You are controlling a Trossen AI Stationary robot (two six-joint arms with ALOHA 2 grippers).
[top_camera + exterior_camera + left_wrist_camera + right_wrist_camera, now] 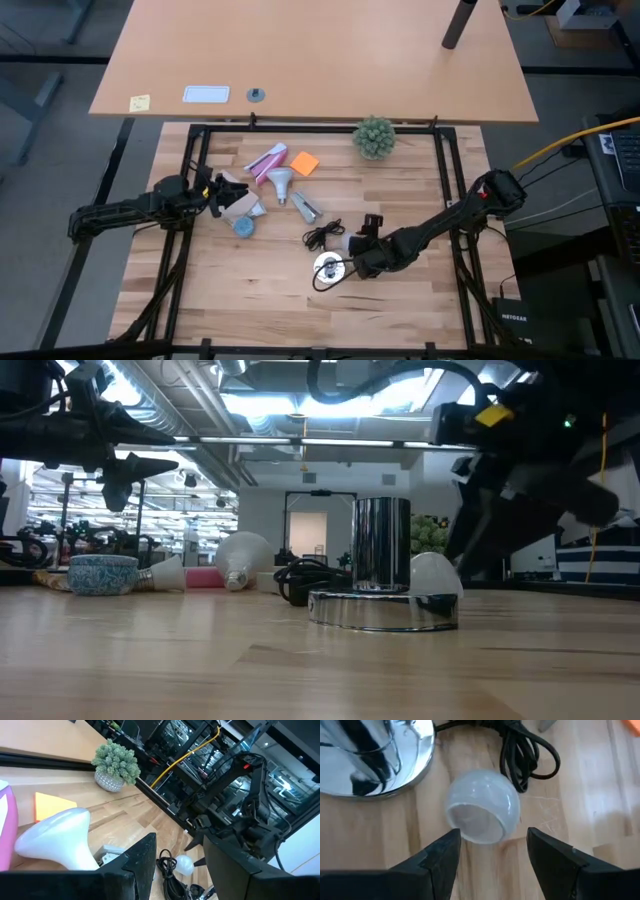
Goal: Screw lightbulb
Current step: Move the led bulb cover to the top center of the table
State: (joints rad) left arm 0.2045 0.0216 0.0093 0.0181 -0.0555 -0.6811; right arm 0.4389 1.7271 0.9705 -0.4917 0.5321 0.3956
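A small white frosted lightbulb (482,812) lies on its side on the wooden table, just beside the shiny round metal socket (375,755) and its black cord (525,750). In the high view the lightbulb (356,242) lies just behind the socket (330,266). My right gripper (492,852) is open and hovers over the lightbulb, one finger on either side of it; I see no touch. My left gripper (222,196) is open and empty above the table's left part, also shown in its wrist view (180,865).
A larger white bulb (280,182), a pink item (265,162), an orange note (305,162), a grey-silver oblong item (305,207) and a small blue bowl (243,226) lie left of centre. A green plant ball (374,137) stands at the far edge.
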